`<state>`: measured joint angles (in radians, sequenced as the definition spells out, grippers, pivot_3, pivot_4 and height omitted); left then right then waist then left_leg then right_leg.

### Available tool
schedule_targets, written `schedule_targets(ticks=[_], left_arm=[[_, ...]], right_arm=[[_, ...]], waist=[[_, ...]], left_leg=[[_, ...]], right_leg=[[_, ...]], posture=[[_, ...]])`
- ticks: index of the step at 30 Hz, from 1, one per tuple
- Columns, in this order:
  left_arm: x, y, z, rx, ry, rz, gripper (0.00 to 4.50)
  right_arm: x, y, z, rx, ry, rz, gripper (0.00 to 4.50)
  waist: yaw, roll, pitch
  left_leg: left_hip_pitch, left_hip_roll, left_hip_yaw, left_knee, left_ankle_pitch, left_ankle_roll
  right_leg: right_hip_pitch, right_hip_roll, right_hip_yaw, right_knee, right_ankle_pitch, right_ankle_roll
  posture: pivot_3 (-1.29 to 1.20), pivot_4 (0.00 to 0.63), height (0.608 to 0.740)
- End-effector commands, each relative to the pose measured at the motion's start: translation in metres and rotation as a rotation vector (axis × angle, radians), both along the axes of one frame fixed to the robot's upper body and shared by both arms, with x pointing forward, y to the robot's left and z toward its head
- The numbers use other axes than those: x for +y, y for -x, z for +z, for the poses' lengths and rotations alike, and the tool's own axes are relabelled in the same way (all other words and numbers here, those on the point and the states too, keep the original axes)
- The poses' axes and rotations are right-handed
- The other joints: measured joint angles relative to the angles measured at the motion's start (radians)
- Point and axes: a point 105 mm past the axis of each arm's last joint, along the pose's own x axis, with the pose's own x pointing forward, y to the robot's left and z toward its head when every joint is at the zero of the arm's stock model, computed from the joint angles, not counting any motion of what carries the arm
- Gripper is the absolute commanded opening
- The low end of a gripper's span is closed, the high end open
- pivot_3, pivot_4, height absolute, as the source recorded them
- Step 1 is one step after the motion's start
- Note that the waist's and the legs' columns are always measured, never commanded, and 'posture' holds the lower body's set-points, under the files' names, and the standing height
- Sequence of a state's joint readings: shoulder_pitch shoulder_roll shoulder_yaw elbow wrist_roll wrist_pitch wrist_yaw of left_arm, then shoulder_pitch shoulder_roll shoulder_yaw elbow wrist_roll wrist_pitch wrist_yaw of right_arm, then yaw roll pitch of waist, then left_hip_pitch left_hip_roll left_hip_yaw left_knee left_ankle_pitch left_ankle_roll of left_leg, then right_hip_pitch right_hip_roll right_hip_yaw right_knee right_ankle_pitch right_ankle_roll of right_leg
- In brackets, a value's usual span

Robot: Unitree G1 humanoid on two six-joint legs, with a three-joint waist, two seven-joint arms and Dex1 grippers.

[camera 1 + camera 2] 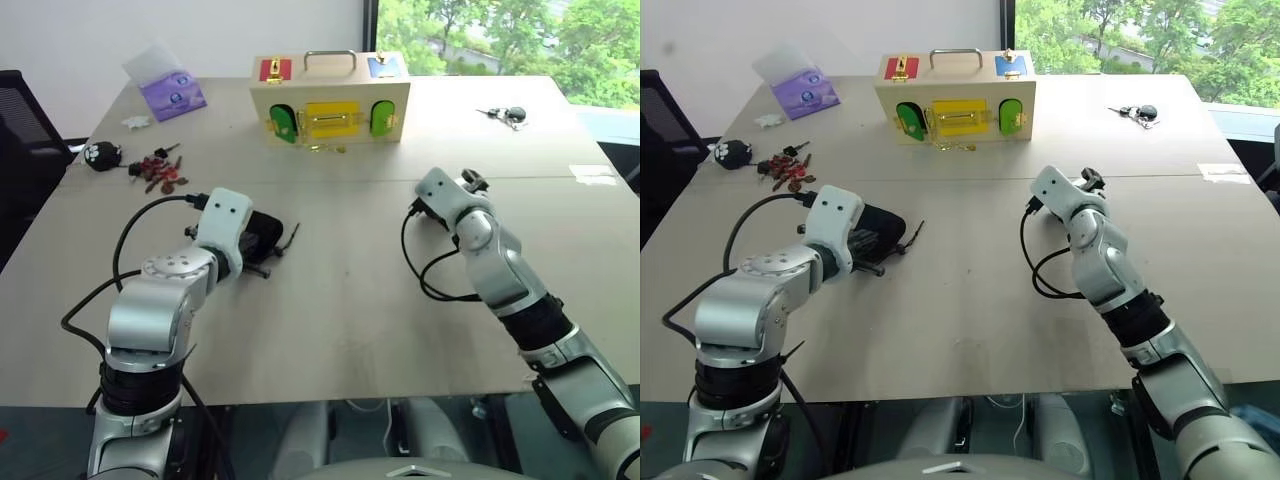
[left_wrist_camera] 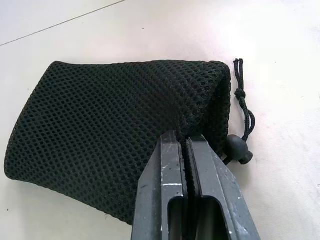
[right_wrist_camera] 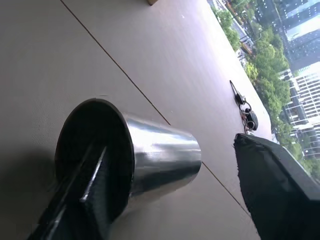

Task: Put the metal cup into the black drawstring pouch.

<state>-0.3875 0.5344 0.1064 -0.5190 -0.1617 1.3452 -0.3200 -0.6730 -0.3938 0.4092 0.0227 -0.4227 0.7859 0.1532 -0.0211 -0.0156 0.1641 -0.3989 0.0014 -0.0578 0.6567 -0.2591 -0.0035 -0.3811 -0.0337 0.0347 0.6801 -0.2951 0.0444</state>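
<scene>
black mesh, soft and floppy, is what my left gripper [image 2: 187, 150] has between its jaws: they are pressed together on the rim of the black drawstring pouch [image 2: 115, 130], close to the cord lock [image 2: 239, 148]. the pouch lies on the table [image 1: 350, 320] at the near left, its knotted cord [image 2: 243, 100] trailing to the right. i judge the fabric light and limp; it should sag shut unless the mouth is lifted or spread, so a pinch at the rim is the right place to hold it.

further left and far sit a small black toy [image 1: 101, 154] and a scatter of keys [image 1: 157, 170], and a purple packet [image 1: 173, 94] beyond them. at the far middle stands a wooden latch box [image 1: 330, 105].

on the right, my right gripper [image 3: 170, 165] straddles the wall of the metal cup [image 3: 160, 155], which lies on its side on the table, mouth towards my wrist. one finger [image 3: 95, 185] reaches inside the dark opening, the other finger [image 3: 275, 190] sits well outside the wall, so the jaws are apart and not yet clamped. i judge the cup stiff, fairly light and slick: polished steel that could roll away or slip. taking the wall near the rim, one finger in and one out, looks the surest hold. another bunch of keys [image 1: 505, 114] lies at the far right.
</scene>
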Motion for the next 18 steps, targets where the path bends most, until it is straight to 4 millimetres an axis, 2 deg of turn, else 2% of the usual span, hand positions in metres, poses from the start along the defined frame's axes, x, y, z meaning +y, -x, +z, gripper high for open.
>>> schedule_targets(ticks=[1, 4, 5, 8, 11, 13, 16, 18], left_arm=[[-0.004, 0.0, 0.015, -0.064, -0.014, -0.026, 0.0], [-0.006, -0.001, 0.014, -0.057, 0.012, -0.038, 0.0], [-0.007, -0.001, 0.014, -0.055, 0.02, -0.045, 0.0], [-0.015, 0.001, 0.017, -0.044, 0.14, -0.097, 0.0], [-0.024, 0.004, 0.024, -0.044, 0.325, -0.163, 0.0], [-0.031, 0.007, 0.026, -0.015, 0.46, -0.22, 0.0], [-0.039, 0.016, 0.022, 0.087, 0.598, -0.306, 0.0], [-0.041, 0.017, 0.021, 0.132, 0.652, -0.322, 0.0]], right_arm=[[-0.007, 0.002, 0.013, -0.051, 0.012, 0.0, 1.73], [-0.015, 0.008, 0.007, -0.024, -0.052, -0.015, 0.24], [-0.019, 0.01, 0.007, -0.024, -0.058, -0.016, 0.07], [-0.024, 0.02, 0.008, -0.013, -0.106, 0.016, 0.07], [-0.019, 0.038, 0.011, 0.045, -0.343, 0.095, 0.07], [0.001, 0.056, 0.021, 0.082, -0.553, 0.258, 0.07], [0.028, 0.094, 0.037, 0.177, -0.916, 0.528, 0.07], [0.04, 0.11, 0.038, 0.236, -1.004, 0.619, 0.07]], waist=[[0.001, 0.0, 0.0], [0.005, 0.0, 0.0], [0.005, -0.001, -0.001], [0.005, -0.001, 0.0], [0.005, -0.001, -0.001], [0.001, -0.001, -0.001], [-0.009, 0.0, 0.0], [-0.013, 0.001, 0.0]], left_leg=[[0.0, 0.0, 0.0, 0.0, 0.0, 0.0], [0.0, 0.0, 0.0, 0.0, 0.0, 0.0], [0.0, 0.0, 0.0, 0.0, 0.0, 0.0], [0.0, 0.0, 0.0, 0.0, 0.0, 0.0], [0.0, 0.0, -0.001, 0.0, 0.0, 0.0], [0.0, 0.0, -0.001, 0.0, 0.0, 0.0], [0.0, 0.001, -0.001, -0.001, 0.0, 0.0], [0.0, 0.001, -0.002, -0.001, -0.001, 0.001]], right_leg=[[0.0, 0.0, 0.0, 0.0, 0.0, 0.0], [0.0, 0.0, 0.0, 0.0, 0.0, 0.0], [0.0, 0.0, 0.0, 0.0, 0.0, 0.0], [0.001, 0.0, 0.0, 0.0, 0.0, 0.0], [0.001, 0.0, -0.001, 0.0, 0.0, 0.0], [0.001, 0.0, -0.001, 0.0, 0.0, 0.0], [0.001, 0.001, -0.001, 0.0, 0.0, 0.0], [0.001, 0.001, -0.002, 0.0, 0.0, 0.0]], posture=[[0.0, 0.15, 0.74], [0.0, 0.15, 0.74], [0.0, 0.15, 0.74], [0.0, 0.15, 0.74], [0.0, 0.15, 0.74], [0.0, 0.15, 0.74], [0.0, 0.15, 0.74], [0.0, 0.15, 0.74]])
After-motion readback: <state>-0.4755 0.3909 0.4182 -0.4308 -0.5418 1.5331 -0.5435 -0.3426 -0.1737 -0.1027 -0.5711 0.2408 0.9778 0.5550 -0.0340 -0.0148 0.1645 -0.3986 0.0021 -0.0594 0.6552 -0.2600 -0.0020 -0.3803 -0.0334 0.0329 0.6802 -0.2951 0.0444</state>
